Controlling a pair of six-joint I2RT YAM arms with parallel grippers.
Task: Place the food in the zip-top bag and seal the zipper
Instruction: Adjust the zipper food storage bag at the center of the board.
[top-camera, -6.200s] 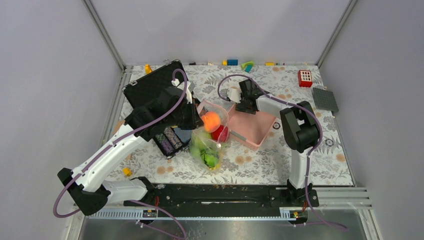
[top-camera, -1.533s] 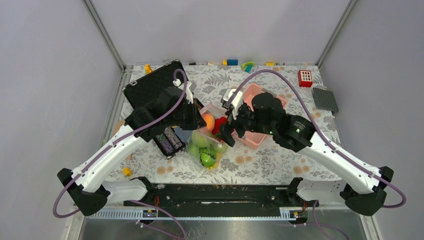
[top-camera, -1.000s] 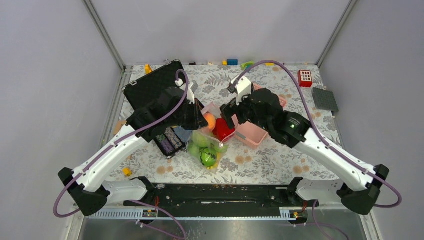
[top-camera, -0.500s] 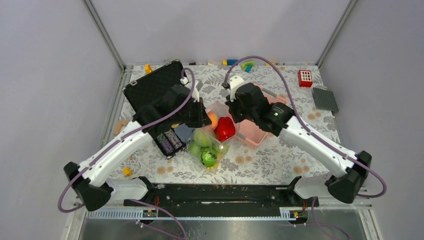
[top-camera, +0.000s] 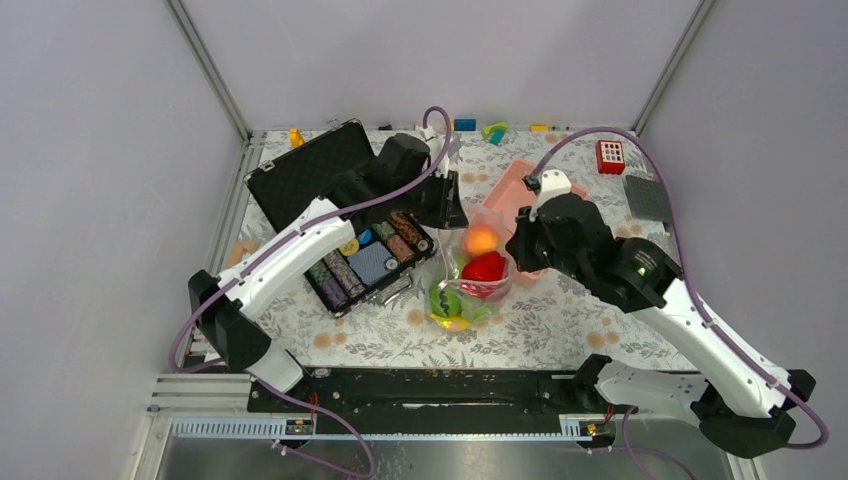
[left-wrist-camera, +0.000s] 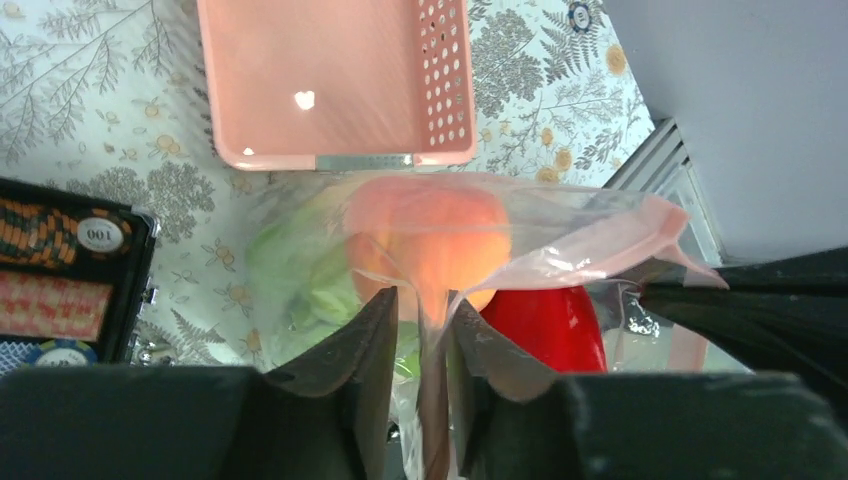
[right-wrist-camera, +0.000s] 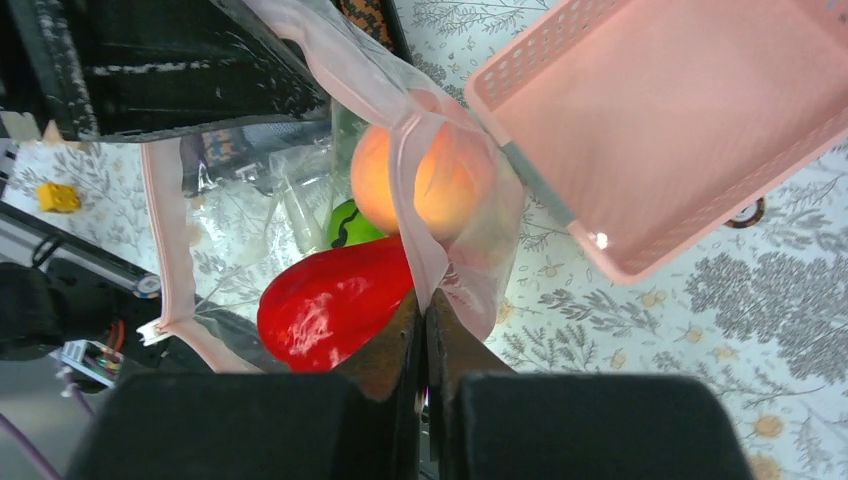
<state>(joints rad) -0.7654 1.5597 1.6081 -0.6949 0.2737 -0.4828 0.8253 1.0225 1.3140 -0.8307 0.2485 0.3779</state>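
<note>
The clear zip-top bag (top-camera: 470, 285) lies mid-table with its mouth gaping. Inside it are an orange fruit (right-wrist-camera: 420, 185), a red piece (right-wrist-camera: 330, 300) and green pieces (left-wrist-camera: 300, 270); yellow shows at the bottom (top-camera: 452, 322). The pinkish zipper (right-wrist-camera: 175, 250) runs along the mouth edge, unsealed. My right gripper (right-wrist-camera: 423, 310) is shut on the bag's rim beside the red piece. My left gripper (left-wrist-camera: 425, 320) is on the opposite rim. Its jaws stand slightly apart, with the film hanging loose between them. In the top view the left gripper (top-camera: 445, 205) is behind the bag and the right gripper (top-camera: 520, 245) is at its right.
The pink basket (top-camera: 515, 180) sits just behind and right of the bag, with nothing in it. An open black case of poker chips (top-camera: 370, 255) lies to the left. Toy bricks line the back edge. A red block (top-camera: 610, 157) and a grey plate (top-camera: 648, 198) are at the far right.
The bag and the left gripper have shifted right, uncovering the chip case. The left arm has stretched farther out and its jaws have parted. The right gripper has closed on the bag's rim.
</note>
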